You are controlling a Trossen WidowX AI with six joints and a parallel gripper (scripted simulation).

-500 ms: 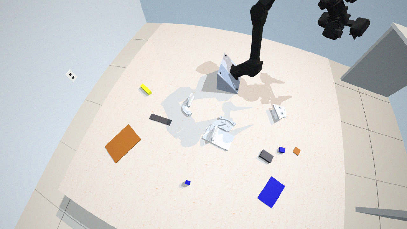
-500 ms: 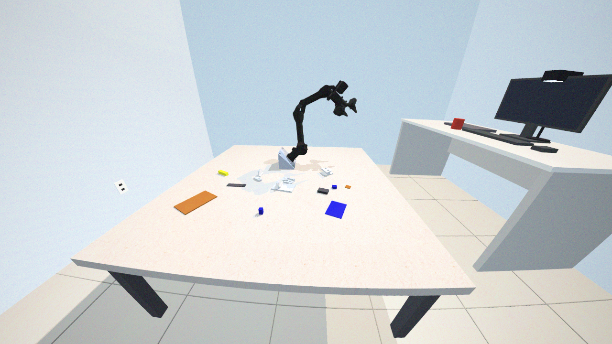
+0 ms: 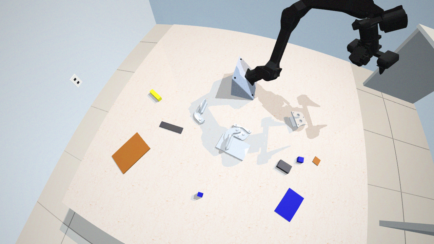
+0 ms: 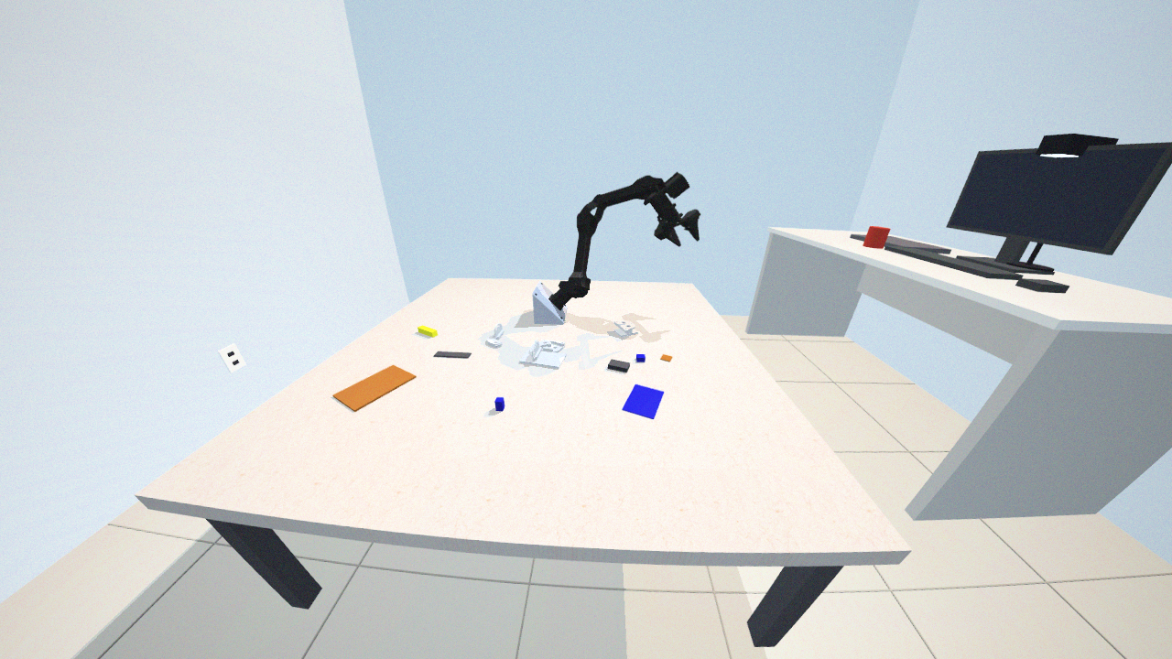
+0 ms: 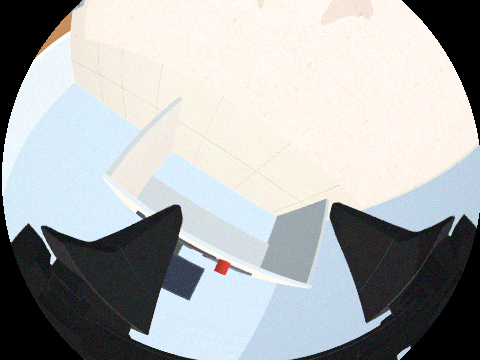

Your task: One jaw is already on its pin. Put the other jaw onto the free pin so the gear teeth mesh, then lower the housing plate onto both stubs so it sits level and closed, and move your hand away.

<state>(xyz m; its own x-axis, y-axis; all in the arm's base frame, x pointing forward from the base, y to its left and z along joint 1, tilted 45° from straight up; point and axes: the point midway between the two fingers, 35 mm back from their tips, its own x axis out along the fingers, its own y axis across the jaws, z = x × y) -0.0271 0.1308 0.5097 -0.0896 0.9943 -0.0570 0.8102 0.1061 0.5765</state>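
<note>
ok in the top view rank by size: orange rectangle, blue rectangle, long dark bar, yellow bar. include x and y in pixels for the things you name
1. orange rectangle (image 3: pixel 131 153) (image 4: pixel 374 387)
2. blue rectangle (image 3: pixel 289 204) (image 4: pixel 643 401)
3. long dark bar (image 3: pixel 171 127) (image 4: pixel 452 354)
4. yellow bar (image 3: pixel 155 95) (image 4: pixel 427 331)

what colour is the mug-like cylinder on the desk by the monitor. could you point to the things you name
Red; the cylinder (image 4: pixel 875 237) (image 5: pixel 222 267) shows best in the exterior view.
</note>
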